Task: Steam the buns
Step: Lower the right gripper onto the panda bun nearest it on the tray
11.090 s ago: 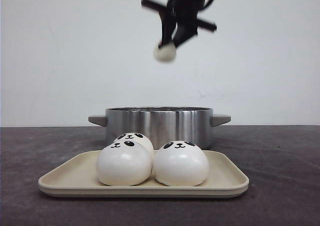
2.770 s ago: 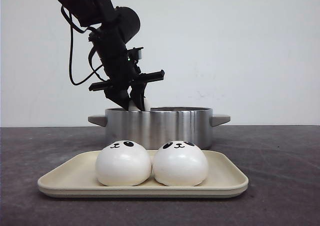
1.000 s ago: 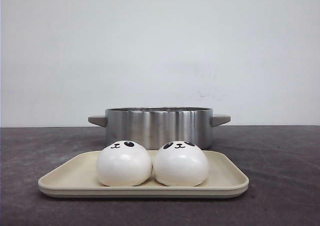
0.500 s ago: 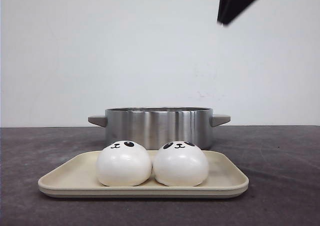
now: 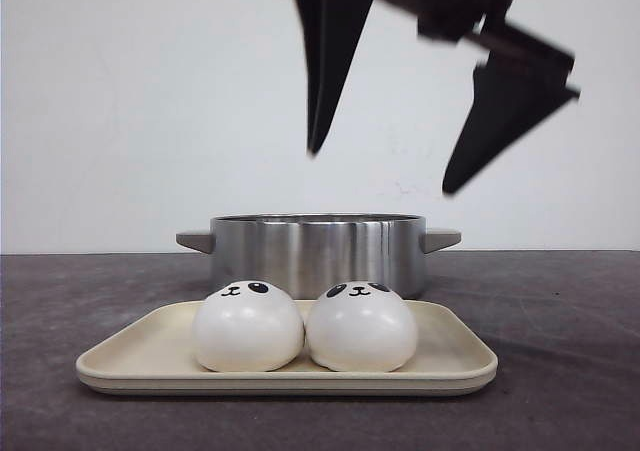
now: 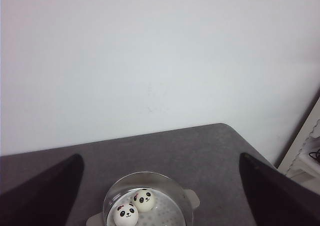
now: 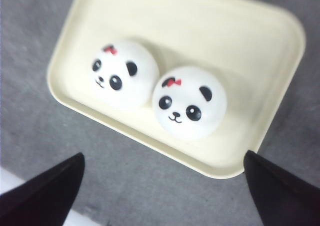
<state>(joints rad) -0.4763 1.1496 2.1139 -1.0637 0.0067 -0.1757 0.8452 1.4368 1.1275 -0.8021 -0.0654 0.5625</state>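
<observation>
Two panda-faced buns sit side by side on the cream tray [image 5: 455, 363]: the left bun [image 5: 247, 327] and the right bun [image 5: 361, 327]. They also show in the right wrist view, the first bun [image 7: 120, 74] and the second bun [image 7: 189, 101]. Two more buns, one [image 6: 125, 213] beside the other [image 6: 144, 199], lie inside the steel pot [image 6: 172, 192]. My right gripper [image 5: 381, 171] hangs open and empty high above the tray and pot. My left gripper [image 6: 159, 156] is open and empty, high above the pot, out of the front view.
The steel pot [image 5: 318, 251] with two side handles stands just behind the tray on the dark grey table [image 5: 560, 311]. A white wall is behind. A white shelf edge [image 6: 307, 151] shows beyond the table's corner.
My right gripper has come down from the top of the front view, open, over the pot and tray. Before that the left arm had left this view. The buns on the tray have not moved.
</observation>
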